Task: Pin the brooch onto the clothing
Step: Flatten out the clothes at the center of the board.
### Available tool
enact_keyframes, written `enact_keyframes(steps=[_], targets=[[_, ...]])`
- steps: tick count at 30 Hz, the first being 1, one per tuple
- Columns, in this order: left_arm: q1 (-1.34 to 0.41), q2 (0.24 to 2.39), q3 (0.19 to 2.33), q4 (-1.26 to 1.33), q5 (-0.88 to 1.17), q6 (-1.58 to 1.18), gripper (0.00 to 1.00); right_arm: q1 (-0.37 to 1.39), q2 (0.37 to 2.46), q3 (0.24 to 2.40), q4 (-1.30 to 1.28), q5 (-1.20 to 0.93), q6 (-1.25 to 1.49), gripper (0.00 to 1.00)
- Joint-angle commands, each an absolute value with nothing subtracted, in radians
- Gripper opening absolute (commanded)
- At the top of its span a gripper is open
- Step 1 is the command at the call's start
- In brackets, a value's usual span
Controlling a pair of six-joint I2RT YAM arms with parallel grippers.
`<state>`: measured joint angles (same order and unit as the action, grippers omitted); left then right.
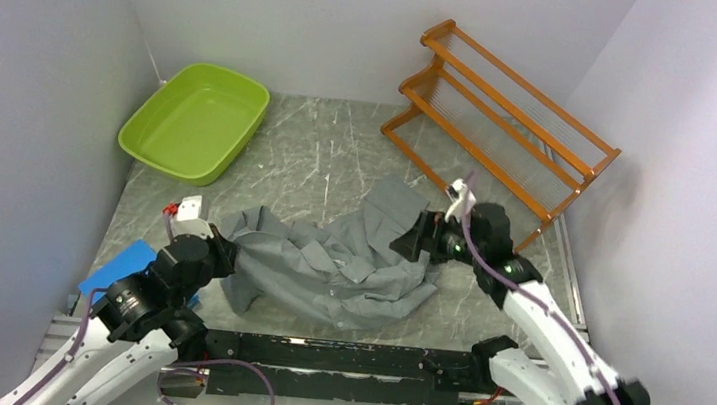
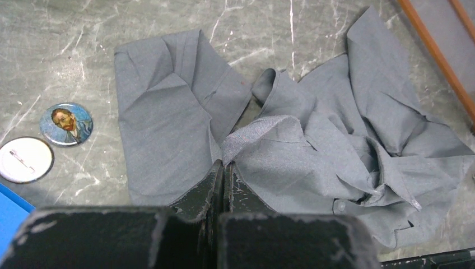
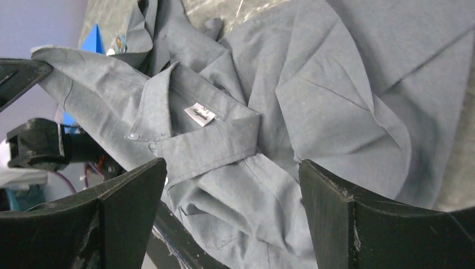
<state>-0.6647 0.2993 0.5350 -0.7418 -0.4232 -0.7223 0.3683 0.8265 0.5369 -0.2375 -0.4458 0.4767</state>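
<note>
One portrait brooch [image 2: 66,124] near crumpled grey shirt [image 2: 162,129], left fingers [image 2: 210,188] seemingly pinching its fold, right fingers [image 3: 330,207] spread.

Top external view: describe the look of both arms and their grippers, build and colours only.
Both the left arm and right arm have white link shells, black joint housings and a thin purple cable running alongside. The left gripper and right gripper are black, with flat, scuffed fingers.

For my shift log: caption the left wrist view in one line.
Left pincer shut on a fold of the grey shirt; portrait brooch and face-down brooch lie beside it.
</note>
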Motion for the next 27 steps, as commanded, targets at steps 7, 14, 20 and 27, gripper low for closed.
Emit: enact_keyframes(steps=[7, 14, 20, 27], targets=[[-0.667, 0.385, 0.56, -0.693, -0.393, -0.728, 0.03, 0.376, 1.226, 0.735, -0.298, -0.671, 0.284, 0.86], [-0.667, 0.395, 0.561, -0.646, -0.37, -0.705, 0.03, 0.404, 1.311, 0.622, -0.284, -0.749, 0.324, 0.81], [-0.667, 0.419, 0.568, -0.627, -0.359, -0.692, 0.03, 0.51, 1.322, 0.538, -0.239, -0.775, 0.386, 0.76], [-0.667, 0.433, 0.567, -0.612, -0.335, -0.69, 0.03, 0.569, 1.221, 0.479, -0.174, -0.72, 0.473, 0.3]])
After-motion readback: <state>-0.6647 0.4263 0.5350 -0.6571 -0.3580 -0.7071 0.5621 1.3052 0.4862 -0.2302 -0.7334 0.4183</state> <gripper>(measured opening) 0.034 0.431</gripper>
